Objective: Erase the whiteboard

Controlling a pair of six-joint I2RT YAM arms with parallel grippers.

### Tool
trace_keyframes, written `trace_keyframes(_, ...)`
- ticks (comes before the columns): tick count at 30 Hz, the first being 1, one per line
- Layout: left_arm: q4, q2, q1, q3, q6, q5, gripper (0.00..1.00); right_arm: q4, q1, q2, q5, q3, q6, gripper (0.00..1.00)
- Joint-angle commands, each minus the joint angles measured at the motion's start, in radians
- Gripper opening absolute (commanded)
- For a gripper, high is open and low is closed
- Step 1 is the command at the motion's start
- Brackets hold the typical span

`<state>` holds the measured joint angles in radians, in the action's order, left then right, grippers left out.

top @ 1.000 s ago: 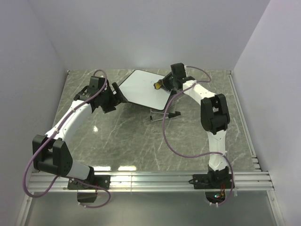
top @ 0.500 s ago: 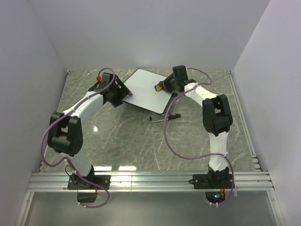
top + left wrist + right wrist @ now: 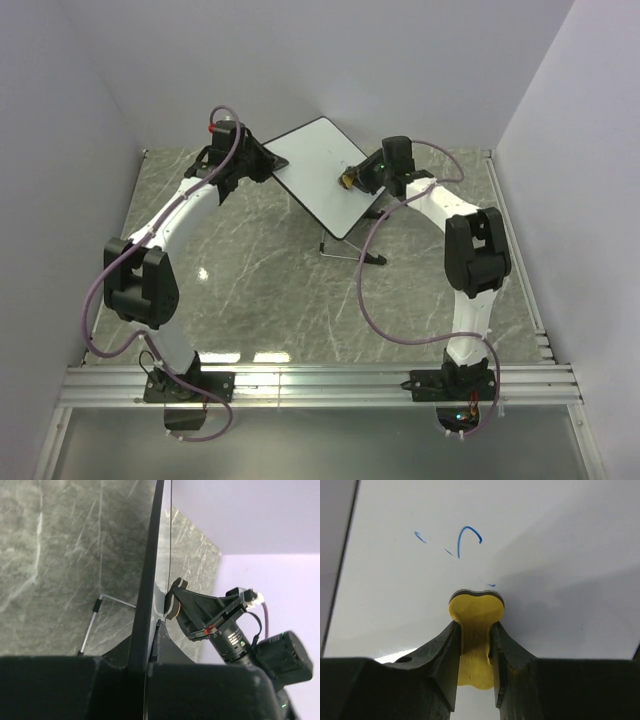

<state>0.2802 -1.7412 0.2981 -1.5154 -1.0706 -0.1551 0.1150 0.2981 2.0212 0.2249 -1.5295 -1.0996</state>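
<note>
Whiteboard (image 3: 315,165) is upper centre of the top view, tipped up off the desk (image 3: 250,270), w/ the writing face turned up & toward the right side of frame. Its long axis runs upper left → lower right there. The low corner is just above the wire stand (image 3: 365,255); can't tell if that corner touches the desk. In the left wrist view the board is edge-on, w/ the black rim (image 3: 149,570) a near-vertical line down the frame centre.

Left fingers (image 3: 170,650) are clamped right down on the rim at the board's lower-left long edge, near the left corner, one each side. Right fingers (image 3: 440,645) are nearly closed, pinching a yellow eraser (image 3: 476,609). Its rounded head rests on the white face, lower centre of the right wrist view.

Step in hand, as I read it: wipe off the blue marks (image 3: 468,528). There's a hook-shaped stroke, small flecks up & left of the eraser, and one fleck just above-right of its head.

To do it well:
- Slide the eraser up-frame & a bit left through the hook, head flat on the board, w/ even, modest pressure.
- Follow w/ short passes for the flecks, nearest one first.
- The board is gripped at one edge only, so it prob. flexes or pivots away from the push. The left arm has to brace vs that.
- Too much force and the board could twist in the grip or the eraser could skid off.
- Shadow on the right half of the right wrist view could hide faint ink, so sweep there too.
</note>
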Motion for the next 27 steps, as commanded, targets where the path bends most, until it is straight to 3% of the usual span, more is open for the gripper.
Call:
trace_keyframes(1,0.158,-0.015,0.039,-0.002,0.41,0.223,0.0,0.279,0.055,0.036,0.18,0.107,0.041,0.0)
trace_keyframes(8,0.169,0.196,0.049,0.179,0.532,0.236,0.0,0.045,0.022,0.0,0.266,0.108,-0.083,0.0)
trace_keyframes(27,0.277,0.428,0.214,0.366,0.65,0.135,0.0,0.212,0.101,0.35,0.254,-0.592,-0.184,0.0)
